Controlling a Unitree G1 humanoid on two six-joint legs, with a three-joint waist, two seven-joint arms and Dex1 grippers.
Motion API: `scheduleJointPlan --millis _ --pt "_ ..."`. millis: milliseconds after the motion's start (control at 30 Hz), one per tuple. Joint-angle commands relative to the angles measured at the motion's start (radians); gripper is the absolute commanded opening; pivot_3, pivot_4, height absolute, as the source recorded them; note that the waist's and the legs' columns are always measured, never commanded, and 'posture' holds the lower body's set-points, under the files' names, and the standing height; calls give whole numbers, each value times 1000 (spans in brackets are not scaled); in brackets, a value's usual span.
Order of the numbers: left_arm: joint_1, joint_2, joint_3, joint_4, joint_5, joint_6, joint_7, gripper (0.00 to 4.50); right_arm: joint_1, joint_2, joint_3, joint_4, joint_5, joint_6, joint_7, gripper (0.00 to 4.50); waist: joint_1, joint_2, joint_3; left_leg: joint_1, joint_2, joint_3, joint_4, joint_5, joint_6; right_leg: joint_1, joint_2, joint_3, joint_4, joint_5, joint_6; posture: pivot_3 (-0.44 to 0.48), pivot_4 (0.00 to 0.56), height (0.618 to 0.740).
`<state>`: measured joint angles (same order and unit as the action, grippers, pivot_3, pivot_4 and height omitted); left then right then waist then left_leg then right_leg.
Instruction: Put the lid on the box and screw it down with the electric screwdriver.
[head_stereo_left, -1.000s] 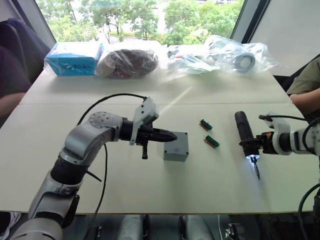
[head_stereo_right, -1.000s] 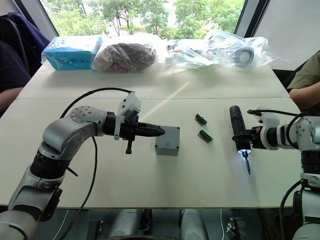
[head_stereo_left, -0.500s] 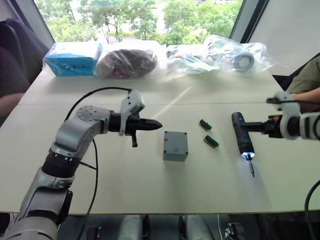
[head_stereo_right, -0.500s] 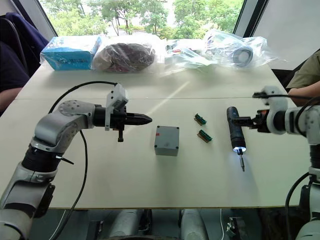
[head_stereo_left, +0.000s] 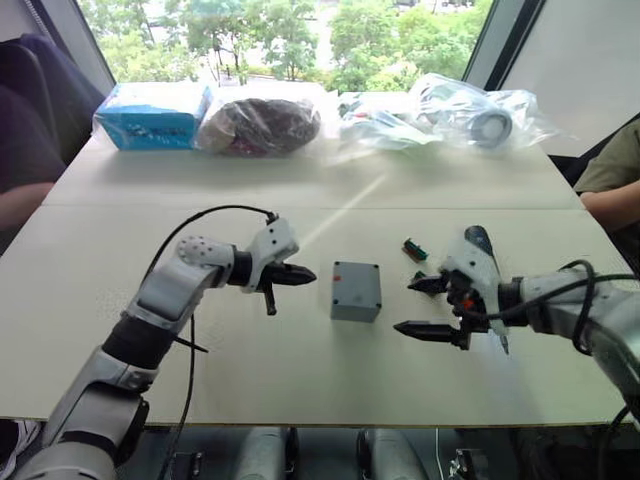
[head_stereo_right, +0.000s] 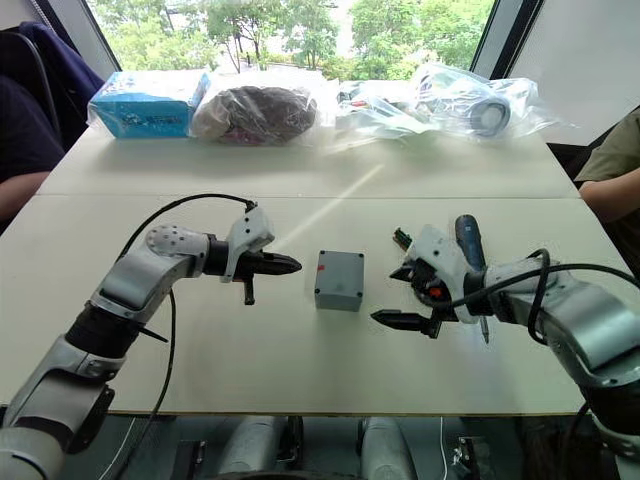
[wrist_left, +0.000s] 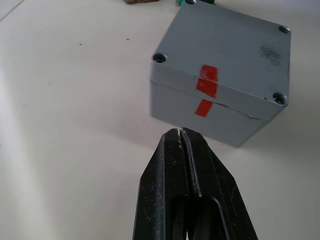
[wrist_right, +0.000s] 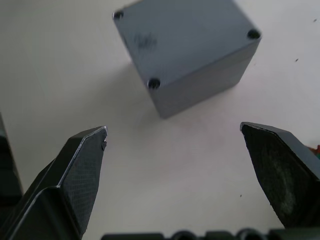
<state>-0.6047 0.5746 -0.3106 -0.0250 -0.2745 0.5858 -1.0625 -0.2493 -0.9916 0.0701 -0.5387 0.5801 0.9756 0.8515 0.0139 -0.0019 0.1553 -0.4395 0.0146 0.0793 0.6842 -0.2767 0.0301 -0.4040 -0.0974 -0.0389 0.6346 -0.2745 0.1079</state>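
The grey box (head_stereo_left: 355, 291) stands mid-table with the lid (wrist_left: 235, 55) seated on it. A strip of red tape crosses the seam between the two. My left gripper (head_stereo_left: 306, 279) is shut and empty, its tip a short way to the left of the box. To the right of the box hovers my right gripper (head_stereo_left: 416, 307), open and empty, and the box (wrist_right: 185, 45) lies ahead of its spread fingers (wrist_right: 80, 165). The electric screwdriver (head_stereo_right: 468, 240) lies on the table behind that gripper, partly hidden by it.
A small green connector piece (head_stereo_left: 415, 249) lies between the box and the screwdriver. A blue carton (head_stereo_left: 152, 116) and several plastic bags (head_stereo_left: 470, 112) line the table's far edge. A person's arm (head_stereo_left: 612, 170) rests at the right side.
My right gripper has let go of the screwdriver, which now lies on the table, and has swung left toward the box, open. My left gripper has drawn back off the box.
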Motion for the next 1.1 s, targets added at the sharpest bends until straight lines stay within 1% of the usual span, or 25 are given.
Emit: scheduleJointPlan --millis 33,67,167,300,400,533,633,700,800,867,967,1033,1100 --pt "-6 -11 -26 -39 24 -18 -2 0 4 45 20 -6 -34 -52 -23 4429 -1 0 0 0 0 0 0 0 -1 0 0 0 0 0 0 0 150 740" --pt "-7 -21 -37 -32 36 -27 5 0 5 65 36 4 -42 -56 -33 4429 -1 0 0 0 0 0 0 1 -1 0 0 0 0 0 0 0 150 740" --pt "-10 -68 -44 -41 18 -9 10 0 2 116 68 9 -52 -54 -55 4429 0 0 0 0 0 0 0 2 -3 0 0 0 1 0 0 0 150 740" --pt "-40 -102 -74 12 77 -45 29 0 -35 174 77 -18 -23 -10 -73 4429 1 0 0 0 0 0 0 1 -3 0 0 0 1 0 0 0 150 740" --pt "-71 -135 -75 65 92 -62 33 0 -47 208 71 -50 30 43 -74 4429 1 0 0 0 0 0 0 1 -2 0 0 0 1 0 0 0 150 740" --pt "-96 -147 -79 124 128 -107 29 0 -57 242 55 -89 83 109 -87 4429 -1 0 0 0 0 0 0 1 -2 0 0 0 1 0 0 0 150 740" --pt "-107 -145 -62 151 147 -121 41 0 -54 231 46 -113 92 132 -97 4429 0 0 0 0 0 0 0 0 -1 0 0 0 1 0 0 0 150 740" --pt "-103 -131 -45 144 145 -122 33 0 -45 201 30 -123 83 130 -101 4429 0 0 0 0 0 0 0 0 0 0 0 0 1 0 0 0 150 740" --pt "-55 -95 -5 88 92 -84 -6 0 -4 139 -29 -98 49 79 -87 4429 -2 0 0 0 0 0 0 0 0 0 0 0 1 0 0 0 150 740" --pt "-24 -62 -13 73 107 -87 -11 0 16 107 -47 -81 43 50 -64 4429 -2 0 0 0 0 0 0 0 0 0 0 0 1 0 0 0 150 740" --pt "9 -30 -12 58 124 -90 1 0 -12 69 -7 2 -59 -14 -92 4429 -2 0 0 1 0 0 0 0 0 0 0 0 2 0 0 0 150 740" --pt "21 -23 -8 53 121 -80 6 0 -35 71 15 51 -94 -50 -90 4429 0 0 0 1 0 0 0 0 0 0 0 0 2 0 0 0 150 740" --pt "40 -12 -14 35 109 -73 -16 0 -58 88 34 83 -107 -80 -72 4429 1 0 0 1 0 0 0 0 0 0 0 0 3 0 0 0 150 740"
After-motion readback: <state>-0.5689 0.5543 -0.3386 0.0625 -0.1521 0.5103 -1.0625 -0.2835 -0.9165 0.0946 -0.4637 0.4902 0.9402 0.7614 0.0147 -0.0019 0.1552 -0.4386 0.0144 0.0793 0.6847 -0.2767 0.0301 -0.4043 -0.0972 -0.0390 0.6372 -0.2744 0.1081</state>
